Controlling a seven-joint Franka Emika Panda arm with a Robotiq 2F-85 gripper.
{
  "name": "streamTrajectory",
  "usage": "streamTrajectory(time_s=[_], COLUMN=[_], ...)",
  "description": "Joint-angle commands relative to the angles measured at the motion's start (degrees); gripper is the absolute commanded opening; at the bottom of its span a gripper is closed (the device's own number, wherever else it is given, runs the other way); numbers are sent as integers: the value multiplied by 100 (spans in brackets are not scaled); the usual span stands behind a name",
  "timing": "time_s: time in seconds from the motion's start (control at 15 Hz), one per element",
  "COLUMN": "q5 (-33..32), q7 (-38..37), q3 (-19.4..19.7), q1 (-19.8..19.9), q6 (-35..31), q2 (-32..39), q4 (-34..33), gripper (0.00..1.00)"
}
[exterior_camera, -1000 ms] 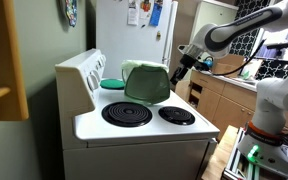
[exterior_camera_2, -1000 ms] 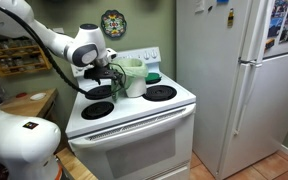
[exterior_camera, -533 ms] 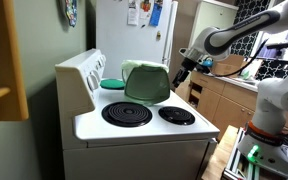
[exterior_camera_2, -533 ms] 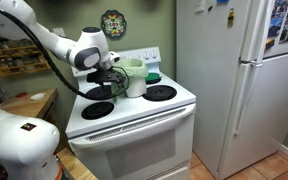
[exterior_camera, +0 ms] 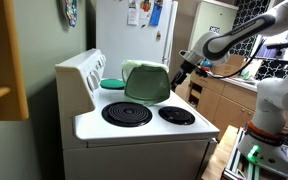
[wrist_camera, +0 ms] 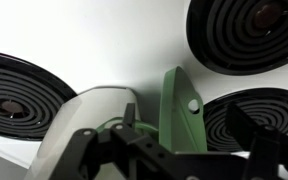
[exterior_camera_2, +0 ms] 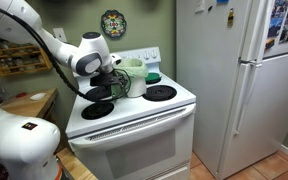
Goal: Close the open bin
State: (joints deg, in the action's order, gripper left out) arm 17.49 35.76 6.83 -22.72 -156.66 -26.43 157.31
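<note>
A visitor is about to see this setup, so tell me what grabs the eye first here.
The bin stands out first, sitting among the coil burners on the white stove with its pale-green lid standing open. Next comes the gripper, poised close beside the bin. A flat teal dish lies behind it, near the stove's back panel.

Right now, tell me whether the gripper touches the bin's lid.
Cannot tell. In the wrist view the gripper overlaps the upright green lid, showing neither contact nor gap; both exterior views are too small.
</note>
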Motion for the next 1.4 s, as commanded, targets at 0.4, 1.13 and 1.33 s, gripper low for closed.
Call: streamTrajectory(time_s=[0.4, 1.13, 1.33], q5=[610, 2073, 2502], q7=[612, 584, 492], q3=[574, 1300, 1459], q1=[-699, -1309, -1473], q6=[-618, -326, -163], q2=[371, -77, -56], q4=[-8, -155, -217], gripper=[27, 4, 4])
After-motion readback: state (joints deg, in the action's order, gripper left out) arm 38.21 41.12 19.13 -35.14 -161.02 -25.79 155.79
